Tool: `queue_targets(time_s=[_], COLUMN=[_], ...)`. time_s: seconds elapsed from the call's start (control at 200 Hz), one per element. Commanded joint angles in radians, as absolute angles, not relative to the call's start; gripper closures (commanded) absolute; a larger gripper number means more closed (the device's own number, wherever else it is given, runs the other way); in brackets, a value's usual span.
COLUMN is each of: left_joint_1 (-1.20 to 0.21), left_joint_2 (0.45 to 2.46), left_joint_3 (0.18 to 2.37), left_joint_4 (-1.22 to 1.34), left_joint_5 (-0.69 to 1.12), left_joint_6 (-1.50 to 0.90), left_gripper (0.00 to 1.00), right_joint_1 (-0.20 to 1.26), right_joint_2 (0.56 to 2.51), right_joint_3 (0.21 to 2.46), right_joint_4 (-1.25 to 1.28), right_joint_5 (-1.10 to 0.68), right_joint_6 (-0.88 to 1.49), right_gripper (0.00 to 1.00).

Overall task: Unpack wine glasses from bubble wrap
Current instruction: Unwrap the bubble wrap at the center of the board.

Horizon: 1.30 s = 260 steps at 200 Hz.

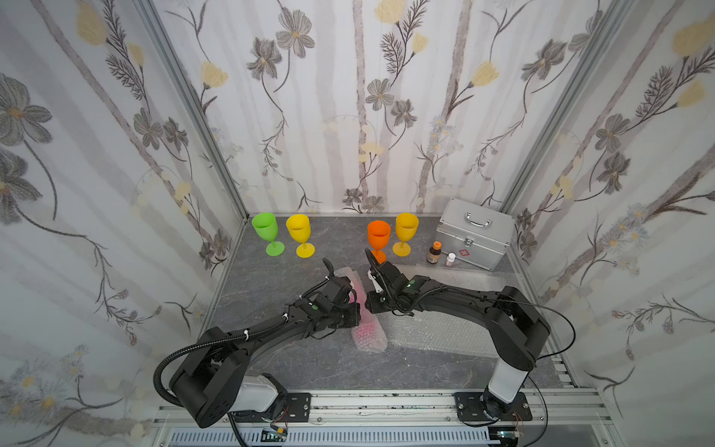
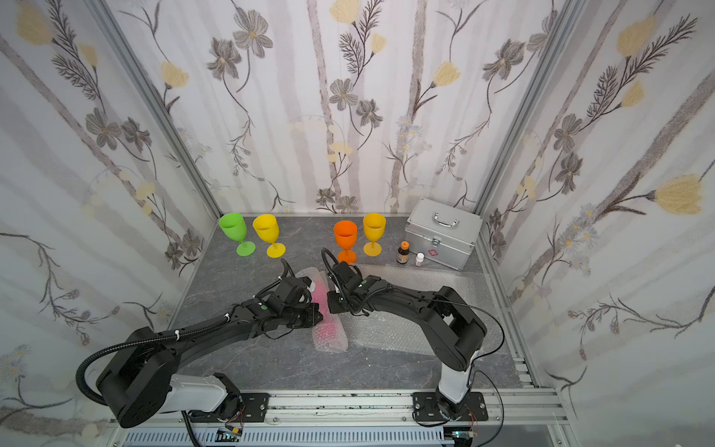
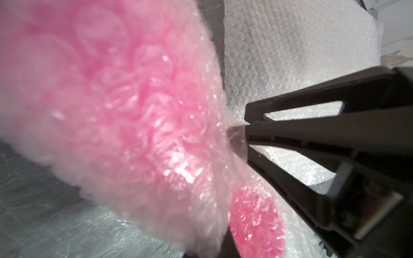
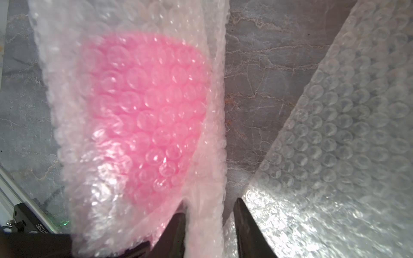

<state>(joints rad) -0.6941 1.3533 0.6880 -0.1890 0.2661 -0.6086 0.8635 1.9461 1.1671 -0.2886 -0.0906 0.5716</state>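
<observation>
Across the middle of the table point(image 1: 271, 294), in both top views, the roll of bubble wrap point(image 1: 377, 344) is lying between the two arms, with the pink glass point(image 1: 367, 329) showing through it. The green glass point(image 1: 265, 226), yellow glass point(image 1: 298, 228), orange glass point(image 1: 379, 234) and amber glass point(image 1: 406, 226) are standing bare at the back.

Through the left wrist view, the right gripper is reaching in at a thin edge of the wrap, and the film is stretching to a point. You are dealing with soft, slick, tear-prone stuff; a doubled edge is offering a safer hold.

Through the right wrist view, the right gripper point(image 4: 210, 212) is standing part open, straddling the roll's loose edge without clamping it. The glass is looking light and rigid, so it is likely sitting loose inside; you are wanting its stem or bowl once bared.
</observation>
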Motion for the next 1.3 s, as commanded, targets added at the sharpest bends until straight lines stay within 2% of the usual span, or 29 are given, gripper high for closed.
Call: queue_targets(time_s=[0.0,1.034,1.294], left_joint_1=[-0.694,-0.695,-0.695], left_joint_2=[1.357,1.333,1.305], left_joint_3=[0.685,0.672,0.659], left_joint_4=[-0.175,-0.203,-0.205], left_joint_5=[0.275,0.225,0.206], left_joint_6=[-0.608,-0.611,-0.611], left_gripper=[1.00,1.00,1.00], right_joint_1=[0.861,0.824,0.823], right_joint_2=[1.940,1.862,1.858], right_joint_3=[1.174,0.961,0.933], right_joint_4=[-0.224,-0.084,-0.083], right_joint_5=[-0.117,-0.220,-0.210], right_joint_6=[0.580,0.661,0.665], right_gripper=[0.65,0.62,0.66])
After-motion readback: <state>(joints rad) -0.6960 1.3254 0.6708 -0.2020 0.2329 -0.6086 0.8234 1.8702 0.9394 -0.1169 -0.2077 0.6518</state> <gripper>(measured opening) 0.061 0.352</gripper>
